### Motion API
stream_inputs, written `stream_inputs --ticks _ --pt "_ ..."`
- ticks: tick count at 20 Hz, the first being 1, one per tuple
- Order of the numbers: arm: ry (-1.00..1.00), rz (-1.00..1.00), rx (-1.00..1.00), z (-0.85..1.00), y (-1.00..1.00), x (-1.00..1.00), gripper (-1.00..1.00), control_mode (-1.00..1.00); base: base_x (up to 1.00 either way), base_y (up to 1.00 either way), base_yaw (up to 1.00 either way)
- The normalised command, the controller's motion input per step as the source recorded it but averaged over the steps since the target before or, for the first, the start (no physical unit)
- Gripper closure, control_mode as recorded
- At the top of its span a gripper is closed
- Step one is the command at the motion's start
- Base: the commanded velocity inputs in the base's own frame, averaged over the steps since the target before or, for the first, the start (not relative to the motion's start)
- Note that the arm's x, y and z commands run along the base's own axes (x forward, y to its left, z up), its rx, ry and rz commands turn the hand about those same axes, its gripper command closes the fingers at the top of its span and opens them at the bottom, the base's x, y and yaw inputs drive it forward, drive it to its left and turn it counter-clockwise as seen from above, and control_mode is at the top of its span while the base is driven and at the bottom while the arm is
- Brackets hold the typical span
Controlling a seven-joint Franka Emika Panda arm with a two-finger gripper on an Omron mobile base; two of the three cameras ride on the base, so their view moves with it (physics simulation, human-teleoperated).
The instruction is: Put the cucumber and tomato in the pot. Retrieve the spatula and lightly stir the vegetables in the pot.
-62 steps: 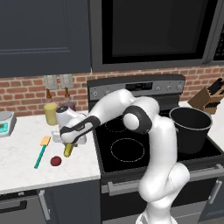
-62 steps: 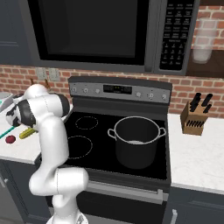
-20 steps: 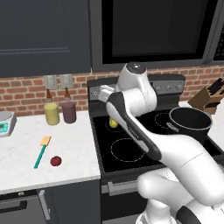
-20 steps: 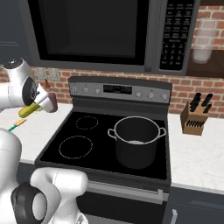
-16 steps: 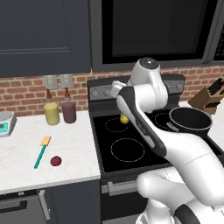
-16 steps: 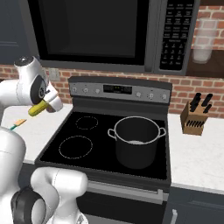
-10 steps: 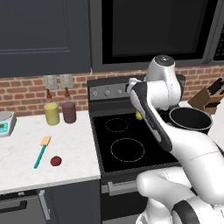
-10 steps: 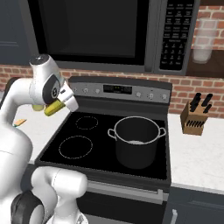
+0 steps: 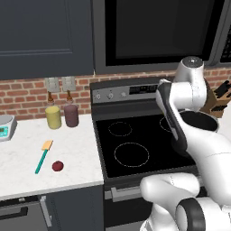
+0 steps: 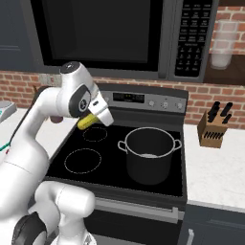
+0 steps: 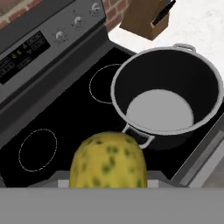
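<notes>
In the left base view, the slim spatula with teal handle and orange-yellow blade lay on the white table at lower left, the small dark red round tomato just beside its handle end; both waited untouched. The large black cylindrical pot with grey rim stood at the right edge behind the white arm

In the right base view, the claw at centre left was clenched on the stubby yellow-green cucumber, held above the black stovetop, left of the pot, which looked empty

In the hand view, the cucumber sat at bottom centre, the pot at upper right with a bare grey floor. I judged nothing done yet: cucumber in transit, tomato, spatula and stirring all left
</notes>
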Motion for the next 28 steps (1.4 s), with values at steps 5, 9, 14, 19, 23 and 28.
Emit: stream_inputs --ticks 5,9,14,19,23,28 --pt "0.0 -0.11 -0.03 -0.03 -1.0 0.04 1.0 -1.0 0.0 0.0 0.0" --pt "0.0 -0.05 0.0 -0.1 -0.94 0.21 1.0 -1.0 0.0 0.0 0.0" --pt "0.0 -0.01 0.0 -0.12 -0.74 0.36 1.0 -1.0 0.0 0.0 0.0" --pt "0.0 0.0 0.0 -0.11 -0.52 0.42 1.0 -1.0 0.0 0.0 0.0" --pt "0.0 0.0 0.0 -0.18 -0.35 0.33 1.0 -1.0 0.0 0.0 0.0" --pt "0.0 0.0 -0.01 -0.4 -0.11 0.13 1.0 -1.0 0.0 0.0 0.0"
